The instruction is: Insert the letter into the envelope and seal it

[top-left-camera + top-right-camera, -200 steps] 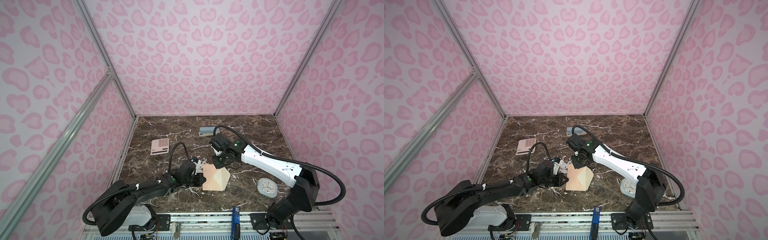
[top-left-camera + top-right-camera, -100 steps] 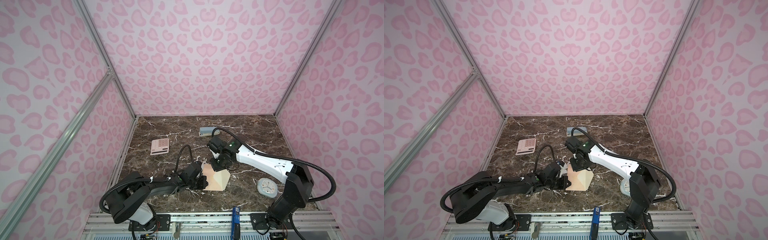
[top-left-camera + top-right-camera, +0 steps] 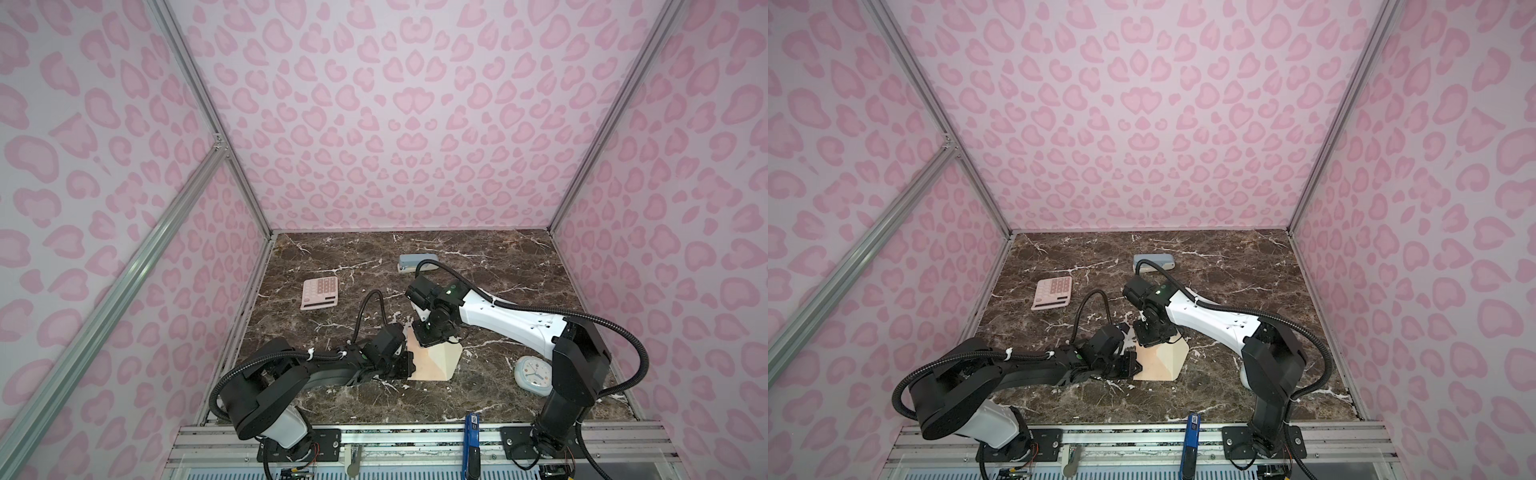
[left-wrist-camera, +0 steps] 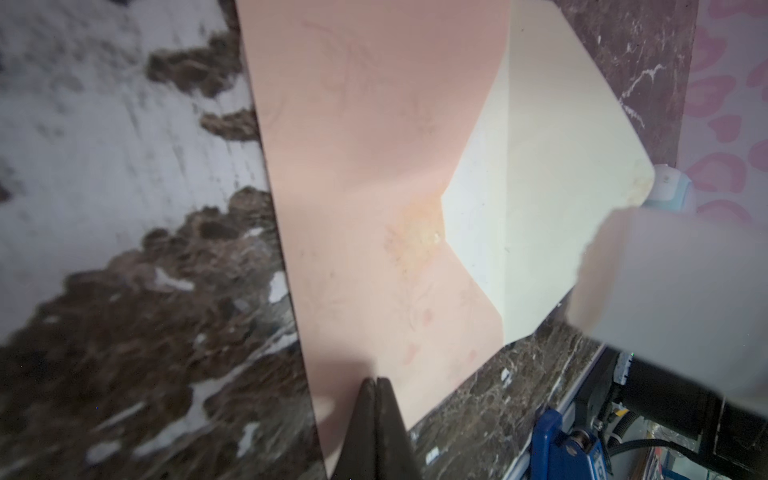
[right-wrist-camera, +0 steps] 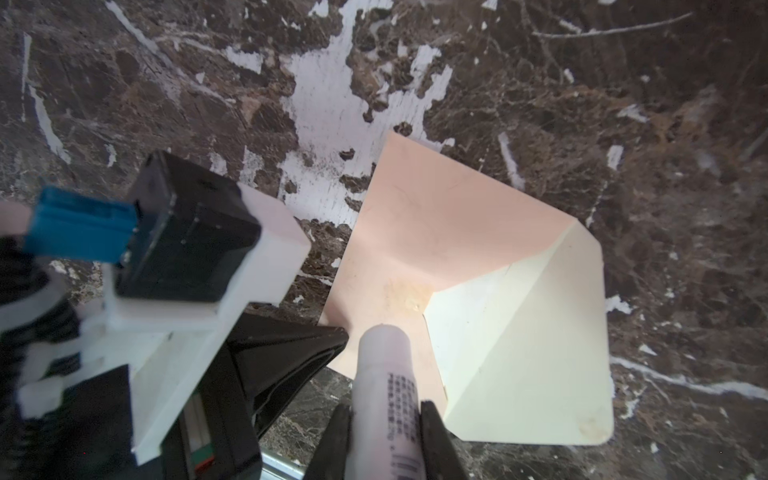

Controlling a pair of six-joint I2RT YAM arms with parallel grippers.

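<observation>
left end effector clenched over envelope; right end effector grasping white tube

1. Walls: light pink w/ darker pink blobs, on 3 sides.
2. Shiny silver poles run up the back corners; 1 slanted bar crosses the left-side wall.
3. Floor: dark brown stone look w/ thin white lines.
4. Silver rail along the front edge.
5. Light: bright & even.
</observation>
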